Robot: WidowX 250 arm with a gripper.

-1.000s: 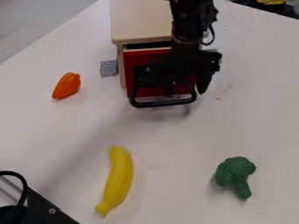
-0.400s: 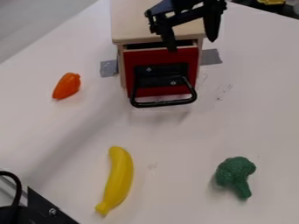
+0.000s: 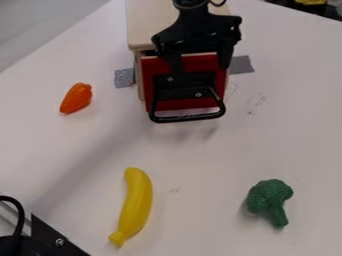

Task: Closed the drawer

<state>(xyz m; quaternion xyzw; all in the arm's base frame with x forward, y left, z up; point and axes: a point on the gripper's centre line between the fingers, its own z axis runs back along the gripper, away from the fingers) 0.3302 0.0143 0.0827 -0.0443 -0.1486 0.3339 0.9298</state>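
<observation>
As the black claw [image 3: 200, 71] hangs open at its top, the red-fronted drawer [image 3: 198, 63] w/ black looped handle [image 3: 188, 119] faces the view's btm, long axis approx. L–R!

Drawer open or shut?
Nearly or fully shut, cannot tell which: the red drawer front sits close to the cabinet, a dark gap above.

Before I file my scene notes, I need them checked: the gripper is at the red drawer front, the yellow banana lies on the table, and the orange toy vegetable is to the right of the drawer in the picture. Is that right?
Not quite: the camera view shows the orange toy vegetable left of the drawer. The gripper is at the red drawer front, and the yellow banana lies on the table.
</observation>
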